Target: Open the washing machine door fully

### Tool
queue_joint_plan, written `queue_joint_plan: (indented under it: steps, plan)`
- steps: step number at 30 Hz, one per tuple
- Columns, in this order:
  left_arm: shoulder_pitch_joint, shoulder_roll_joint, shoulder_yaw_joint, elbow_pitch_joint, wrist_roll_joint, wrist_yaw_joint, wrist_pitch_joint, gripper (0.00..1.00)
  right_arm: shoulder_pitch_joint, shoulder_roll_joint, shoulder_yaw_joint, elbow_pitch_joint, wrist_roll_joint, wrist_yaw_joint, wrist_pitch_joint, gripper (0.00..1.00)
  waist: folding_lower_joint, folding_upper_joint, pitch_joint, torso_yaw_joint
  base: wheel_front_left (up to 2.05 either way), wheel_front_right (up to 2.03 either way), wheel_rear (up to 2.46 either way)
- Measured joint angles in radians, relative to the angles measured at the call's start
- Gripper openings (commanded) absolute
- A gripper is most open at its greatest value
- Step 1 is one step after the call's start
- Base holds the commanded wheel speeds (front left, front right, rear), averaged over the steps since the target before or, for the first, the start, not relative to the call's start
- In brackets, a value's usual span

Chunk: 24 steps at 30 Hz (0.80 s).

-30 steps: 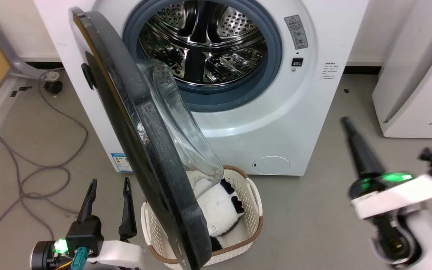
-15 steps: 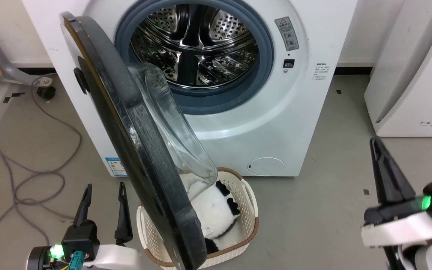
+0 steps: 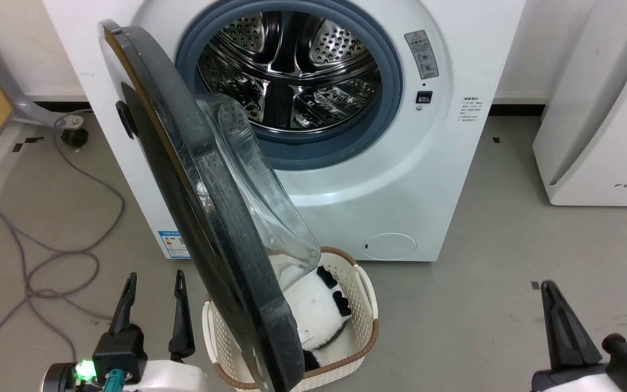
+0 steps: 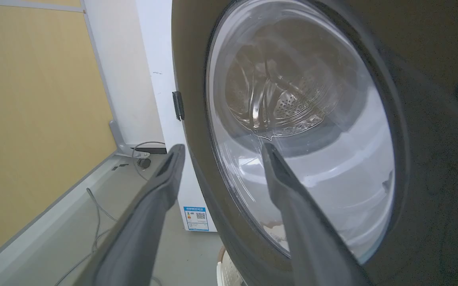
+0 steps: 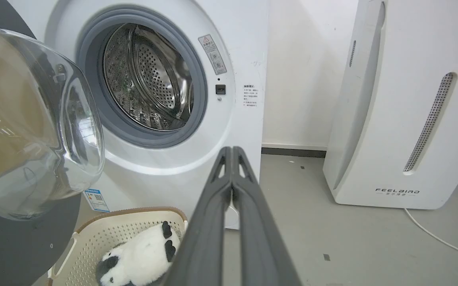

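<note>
You've got the big white front-loading washing machine (image 3: 428,163) dead ahead, steel drum mouth uncovered. Its round glossy black door with the clear domed glass bowl (image 3: 177,179) stands swung out on the left hinge, nearly edge-on in your head view. Its lower edge hangs over a cream perforated plastic basket (image 3: 361,318) holding a black-and-white panda plush (image 3: 313,310). Your left gripper (image 3: 155,275) sits just left of the door, fingers spread, empty. Your right gripper (image 5: 233,150) is low at the right, well clear, fingers pressed together on nothing.
</note>
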State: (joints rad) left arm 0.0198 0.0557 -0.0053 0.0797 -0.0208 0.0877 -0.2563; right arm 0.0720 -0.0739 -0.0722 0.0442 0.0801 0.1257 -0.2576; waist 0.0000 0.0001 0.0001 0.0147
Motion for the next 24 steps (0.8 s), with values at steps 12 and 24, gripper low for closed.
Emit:
queue_joint_plan:
  steps: [12, 24]
  plan:
    - [0.001, -0.002, 0.004, 0.005, -0.002, 0.0, 0.0, 0.44, 0.021, 0.016, -0.028, 0.013, -0.035, 0.0, 0.0, 1.0, 0.0, 0.0, -0.001, 0.002, 0.0, 0.0, 0.0]
    - [-0.005, -0.001, 0.039, -0.053, -0.021, -0.003, 0.0, 0.0, 0.026, 0.018, -0.032, 0.01, -0.034, 0.0, 0.0, 1.0, 0.0, 0.0, -0.005, 0.02, 0.0, 0.0, 0.0]
